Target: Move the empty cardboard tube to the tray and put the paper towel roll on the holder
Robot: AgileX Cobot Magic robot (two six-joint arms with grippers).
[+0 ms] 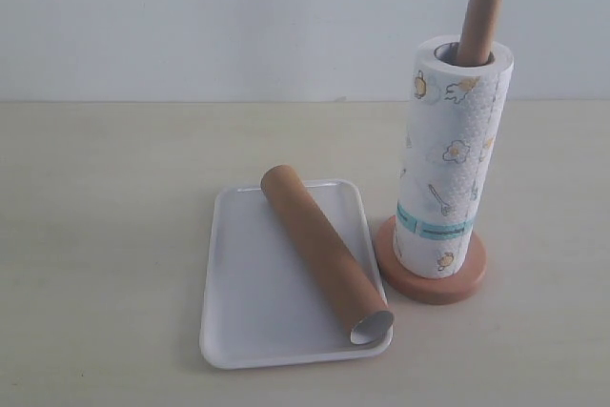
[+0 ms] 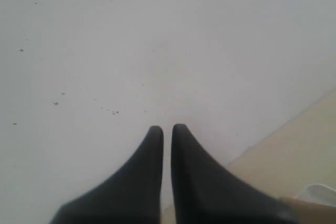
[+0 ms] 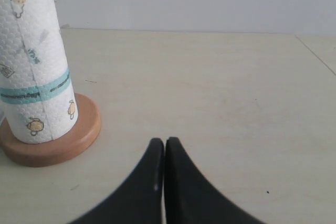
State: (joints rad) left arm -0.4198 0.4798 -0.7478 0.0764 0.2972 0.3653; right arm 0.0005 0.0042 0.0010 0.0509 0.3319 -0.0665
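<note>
Right pincer tips pressed together, empty, low over the bare table, with the holder base and paper towel roll near it to one side. Left pincer tips all but together with a hairline gap, gripping nothing, facing a pale wall. Roll upright on the holder, rod top poking out above it; empty cardboard tube lies diagonally on the tray, open end at the near right corner, tray just beside the holder base.
</note>
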